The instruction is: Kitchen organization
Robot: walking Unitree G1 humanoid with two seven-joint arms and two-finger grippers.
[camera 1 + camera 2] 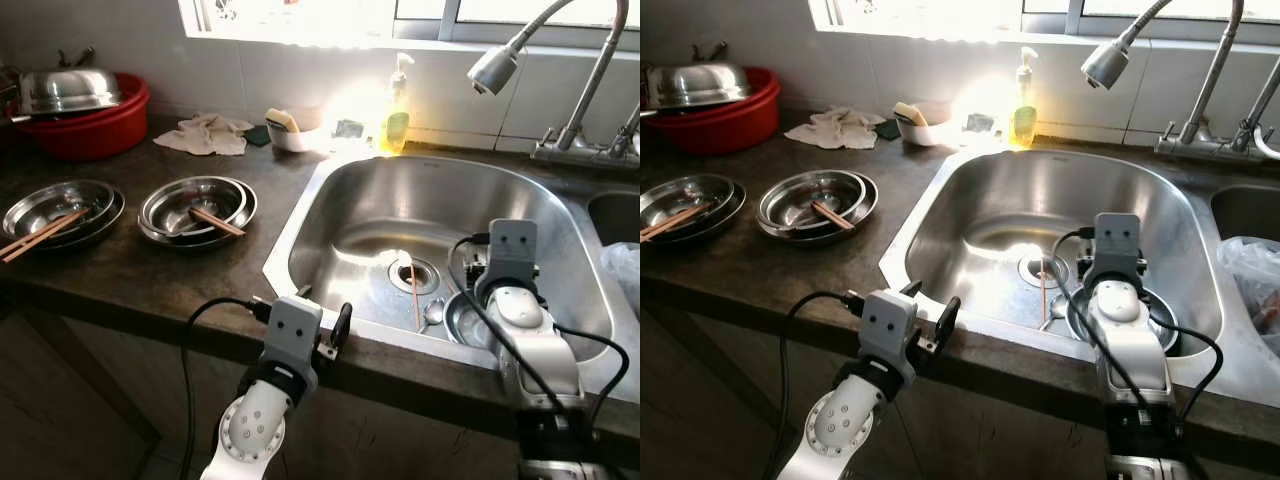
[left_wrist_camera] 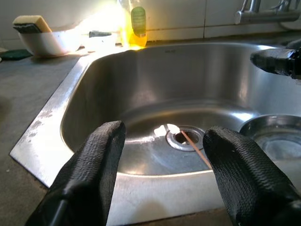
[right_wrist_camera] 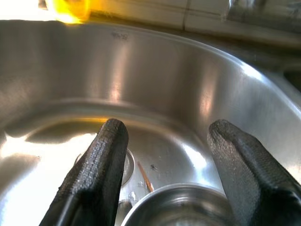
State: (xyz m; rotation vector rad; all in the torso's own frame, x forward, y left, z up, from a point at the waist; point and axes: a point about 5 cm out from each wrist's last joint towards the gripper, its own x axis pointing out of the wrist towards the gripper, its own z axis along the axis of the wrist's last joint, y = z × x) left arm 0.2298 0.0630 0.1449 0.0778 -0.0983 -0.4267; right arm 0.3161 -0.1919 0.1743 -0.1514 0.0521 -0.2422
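Spreading wide, the right gripper has both black fingers parted with nothing between them. It hangs inside the sink, directly above a steel bowl resting on the sink floor at the right. The bowl rim sits just below and between the fingers in the right wrist view.

Left gripper: fingers likewise parted and empty. It is held over the front lip of the sink, outside the basin, pointing toward the drain.

Items in the basin: one chopstick lies on the floor beside the bowl, with its long axis running from the drain toward the robot. A spoon lies just beside it, against the bowl.

Items on the counter, well to the left: two stacks of steel dishes, each with chopsticks laid across. A red basin with a steel lid stands behind them. A rag, a sponge bowl and a soap bottle stand along the back wall.

Assessment: the bowl lies straight under the right gripper, so that arm is nearer. A short descent onto the rim appears to be the coming move. The chopstick lies between the two grippers, closer to the right.
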